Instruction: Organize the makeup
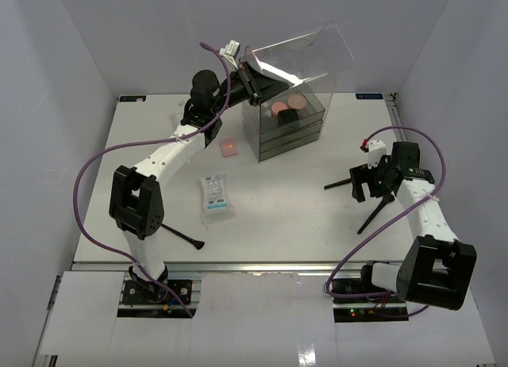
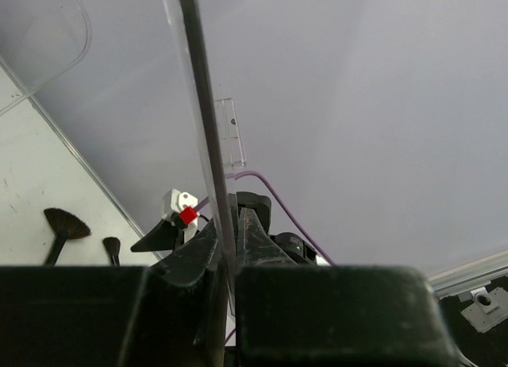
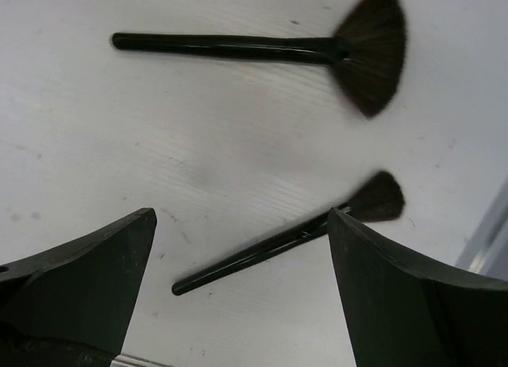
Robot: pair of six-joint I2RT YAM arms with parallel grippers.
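Near-right part of the desk: right end effector (image 3: 242, 220) hangs low over the small brush (image 3: 270, 248), fingers spread wide, nothing in them. The brush lies directly under the gap. Its long axis runs on a diagonal, handle tip toward the left finger, bristles toward the right one. So the closing line sits nearly along the handle, not across it. My read: the wrist needs approx. a quarter turn before a pinch will catch it. Just beyond lies the fan brush (image 3: 238, 45), roughly parallel to the finger line, apart from the small one.

R arm is plainly the nearer one (L is busy at the far edge). Its forearm reaches in from the near-right corner, wrist pitched down.

Mid-desk, left of centre: white sachet (image 1: 216, 196), then pink pad (image 1: 229, 148).

Far centre: clear box (image 1: 309, 133), pink and beige compacts (image 1: 279, 109) in its top tray. Left end effector (image 1: 252, 75) is clenched on the lid (image 1: 305, 53), holding it tipped up and open.
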